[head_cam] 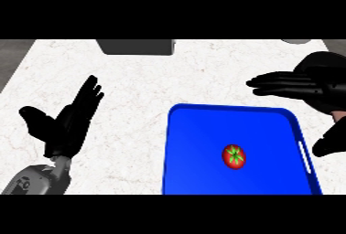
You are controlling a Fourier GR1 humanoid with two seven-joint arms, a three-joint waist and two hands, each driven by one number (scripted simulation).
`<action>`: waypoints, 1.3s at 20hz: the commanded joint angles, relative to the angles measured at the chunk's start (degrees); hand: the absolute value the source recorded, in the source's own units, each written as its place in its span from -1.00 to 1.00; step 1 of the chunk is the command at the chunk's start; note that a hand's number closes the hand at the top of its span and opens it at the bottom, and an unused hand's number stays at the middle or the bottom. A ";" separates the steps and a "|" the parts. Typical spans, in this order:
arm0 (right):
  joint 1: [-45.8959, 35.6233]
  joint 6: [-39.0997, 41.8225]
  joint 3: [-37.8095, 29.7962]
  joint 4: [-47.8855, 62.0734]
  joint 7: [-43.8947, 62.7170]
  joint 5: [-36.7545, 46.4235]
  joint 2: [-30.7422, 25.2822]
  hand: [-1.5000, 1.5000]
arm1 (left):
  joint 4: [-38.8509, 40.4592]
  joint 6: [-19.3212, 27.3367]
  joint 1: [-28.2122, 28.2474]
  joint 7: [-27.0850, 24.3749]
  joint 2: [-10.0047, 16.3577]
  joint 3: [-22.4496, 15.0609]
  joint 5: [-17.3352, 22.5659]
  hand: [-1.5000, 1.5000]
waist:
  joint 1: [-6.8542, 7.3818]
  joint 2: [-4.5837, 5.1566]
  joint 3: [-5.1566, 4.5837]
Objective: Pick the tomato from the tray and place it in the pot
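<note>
A red tomato [234,156] with a green stem lies on the blue tray [196,151], near the tray's middle. My right hand [317,87] hovers above the tray's far right corner, open, fingers stretched toward the left and thumb hanging down by the tray's right rim. It is apart from the tomato. My left hand [67,123] rests open at the left, fingers pointing up, away from the tray. A grey pot [135,46] shows partly at the top edge, far left of the tray.
The white marble counter [135,91] spreads between my left hand and the tray. A grey object [295,41] peeks in at the top right edge. Dark floor shows beyond the counter's left edge.
</note>
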 commanded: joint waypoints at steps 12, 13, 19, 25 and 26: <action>-1.53 6.86 10.97 2.43 5.40 13.90 6.53 -1.00 | 0.55 -1.07 0.12 1.25 -3.41 1.01 -3.34 0.00 | -0.31 0.27 0.01; -1.78 7.93 9.38 1.23 8.00 13.41 7.64 -1.00 | -0.47 -1.66 1.09 1.25 -2.95 2.55 -3.18 0.00 | -0.53 0.08 -0.01; 1.04 6.51 8.53 -0.84 7.33 21.36 8.08 -1.00 | -0.70 -3.98 2.70 1.21 -3.79 4.08 -4.66 0.00 | -0.85 0.01 -0.01; 6.86 4.38 7.55 -2.69 7.35 23.83 10.95 -1.00 | 0.45 -7.92 2.46 1.26 -3.01 8.74 -3.29 0.00 | -0.94 0.04 -0.01; 6.00 8.17 5.17 -4.20 8.93 22.11 11.51 -1.00 | -0.63 -4.71 1.44 2.75 -6.32 5.61 -6.62 0.00 | -1.03 -0.01 -0.01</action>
